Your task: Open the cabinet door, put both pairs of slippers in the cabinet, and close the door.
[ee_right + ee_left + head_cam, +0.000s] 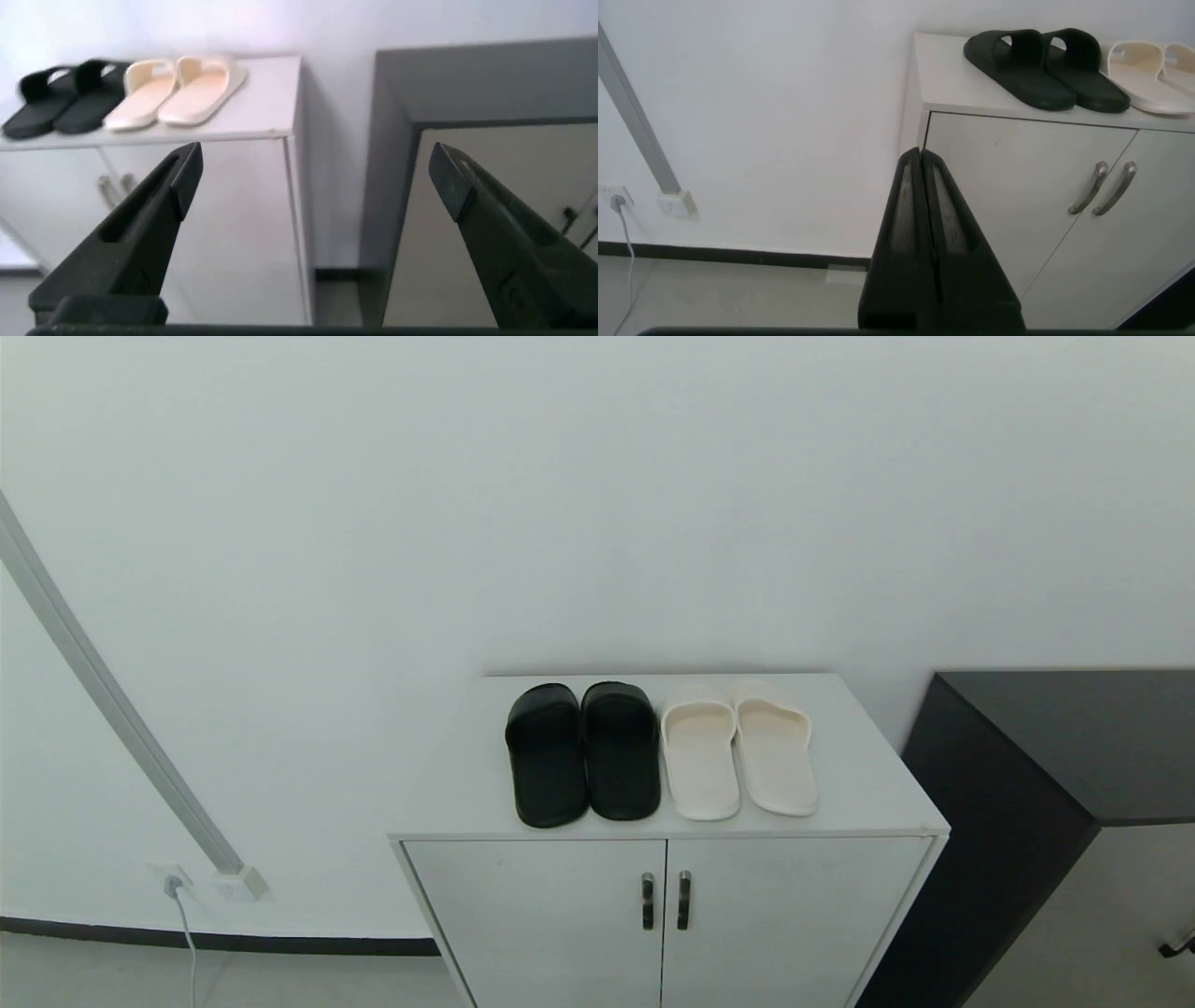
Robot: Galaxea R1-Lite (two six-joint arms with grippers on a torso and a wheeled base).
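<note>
White cabinet sits lower centre of the head view, both doors shut, two metal handles side by side at the middle seam. On its top, black slippers to the left and cream slippers just beside them to the right, both pairs lined up and toes toward the wall. Dark cabinet stands lower right, close by. My left gripper has its fingers pressed together, holding nothing. My right gripper is spread wide, also empty, apart from the cabinet.
</note>
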